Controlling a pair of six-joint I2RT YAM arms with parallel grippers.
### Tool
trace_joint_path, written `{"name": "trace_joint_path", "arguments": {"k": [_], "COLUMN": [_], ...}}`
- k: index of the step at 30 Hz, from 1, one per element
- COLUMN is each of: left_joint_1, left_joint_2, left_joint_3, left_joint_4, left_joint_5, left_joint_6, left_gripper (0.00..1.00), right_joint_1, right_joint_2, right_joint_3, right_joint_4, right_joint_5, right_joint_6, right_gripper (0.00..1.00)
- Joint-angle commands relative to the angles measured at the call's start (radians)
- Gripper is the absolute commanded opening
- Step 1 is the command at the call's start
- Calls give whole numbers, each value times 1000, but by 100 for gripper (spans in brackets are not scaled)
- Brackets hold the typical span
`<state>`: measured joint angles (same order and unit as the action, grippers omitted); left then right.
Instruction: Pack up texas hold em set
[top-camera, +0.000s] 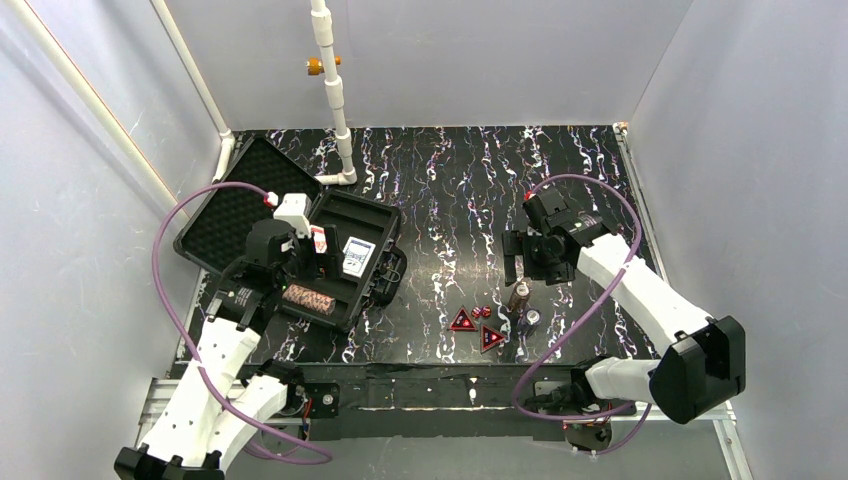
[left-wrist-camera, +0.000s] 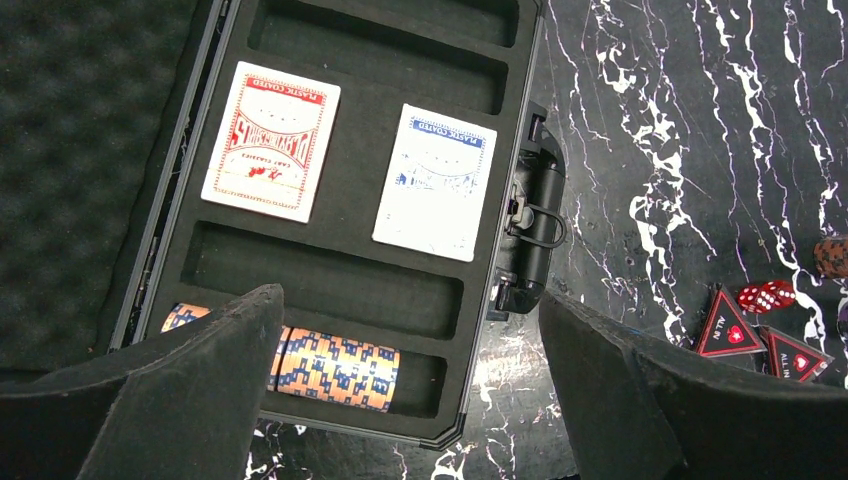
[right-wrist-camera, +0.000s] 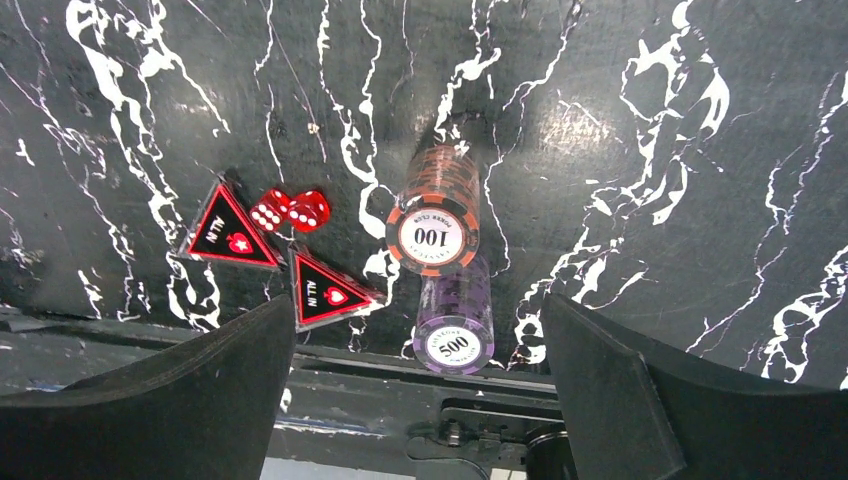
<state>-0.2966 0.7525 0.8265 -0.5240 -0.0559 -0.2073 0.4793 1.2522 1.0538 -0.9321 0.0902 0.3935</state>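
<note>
While both jaws stand released, nothing held | left gripper (left-wrist-camera: 408, 298) over case (left-wrist-camera: 355, 150), table (top-camera: 450, 200) left edge | right gripper (right-wrist-camera: 410, 305) above 100 stack (right-wrist-camera: 433, 215), near edge | centre on it, clear of touching 500 stack (right-wrist-camera: 457, 315), squeeze squarely so chips stay together

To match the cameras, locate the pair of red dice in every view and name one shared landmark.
Top external: red dice lie right of centre, toward the near edge.
Left wrist: at the far right edge.
Right wrist: left of centre.
Landmark: the ALL IN triangles lie beside them in all three.
</note>
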Motion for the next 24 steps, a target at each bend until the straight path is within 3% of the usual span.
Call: {"name": "trace_joint_path", "arguments": {"k": [1,16,24], "left_joint_1": [2,2,3], "left_joint_2": [13,15,19], "left_joint_3": [10,6,5], "left_joint_4": [-10,-11,-10], "left_joint_5": [29,56,56], "left_joint_6": [11,17,20], "left_gripper": [99,96,96], "right_joint_1": [3,3,3], "right_joint_2": [4,59,100], "right_joint_3": [-32,-141,-144], "right_joint_4": [60,157,176], "right_joint_5": [-42,-71,-55], "right_joint_6": [-50,-74,-72], "right_gripper": [100,80,74]}}
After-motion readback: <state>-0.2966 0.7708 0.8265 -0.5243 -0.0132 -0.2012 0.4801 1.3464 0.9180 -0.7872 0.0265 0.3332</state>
